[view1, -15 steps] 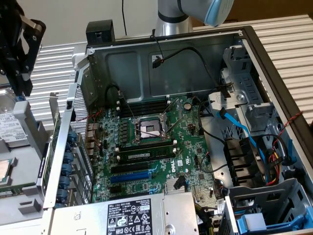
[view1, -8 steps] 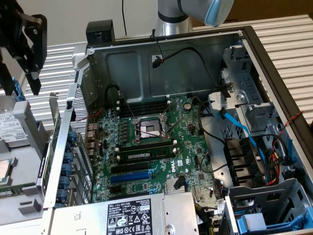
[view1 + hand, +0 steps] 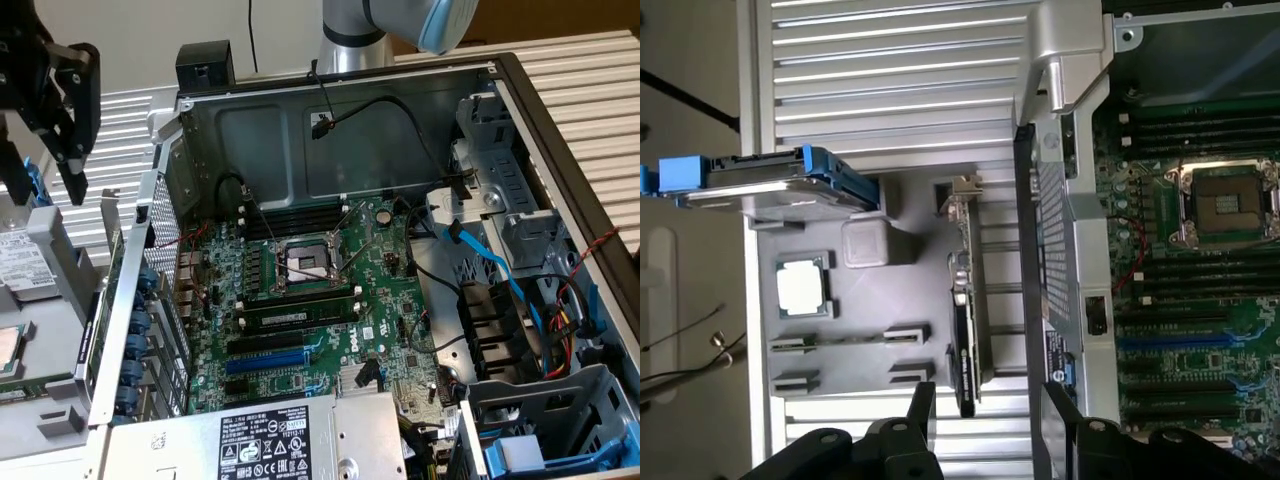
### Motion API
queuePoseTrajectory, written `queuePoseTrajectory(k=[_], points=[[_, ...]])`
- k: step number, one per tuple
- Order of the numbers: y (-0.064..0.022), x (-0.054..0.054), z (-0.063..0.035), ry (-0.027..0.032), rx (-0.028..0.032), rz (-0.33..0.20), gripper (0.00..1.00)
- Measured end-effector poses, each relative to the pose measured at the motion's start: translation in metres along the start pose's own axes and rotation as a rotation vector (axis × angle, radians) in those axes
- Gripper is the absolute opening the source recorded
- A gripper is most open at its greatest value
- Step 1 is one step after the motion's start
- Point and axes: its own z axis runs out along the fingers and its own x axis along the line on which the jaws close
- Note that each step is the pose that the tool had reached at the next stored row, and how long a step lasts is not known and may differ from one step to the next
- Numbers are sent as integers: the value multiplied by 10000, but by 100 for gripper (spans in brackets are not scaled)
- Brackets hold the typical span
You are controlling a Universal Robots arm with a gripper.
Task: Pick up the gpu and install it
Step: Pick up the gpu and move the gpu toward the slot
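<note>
One gpu point(image 3: 966, 300) stands on edge in the grey tray point(image 3: 860, 312) beside the case point(image 3: 1052, 250), likely light, stiff yet fragile, best pinched across shroud and board; the pincer point(image 3: 990, 420) hangs spread and empty nearby.

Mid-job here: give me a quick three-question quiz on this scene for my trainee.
1. True or false: the gpu is already seated on the motherboard.
2. Multiple choice: the tool has its jaws A) open, B) shut on the gpu, C) shut on a cable.
3. Fill in: the gpu stands on edge in the grey ____ outside the case.
Key: 1 false; 2 A; 3 tray.
</note>
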Motion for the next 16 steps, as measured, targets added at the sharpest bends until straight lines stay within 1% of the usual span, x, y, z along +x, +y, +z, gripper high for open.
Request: queuePoseTrajectory(k=[3, 7, 12, 16], points=[[-15, 7, 55, 47, 3, 4, 54], [-29, 35, 129, 89, 6, 5, 54], [-44, 121, 226, 115, 10, 6, 54], [-81, 141, 298, 119, 11, 6, 54]])
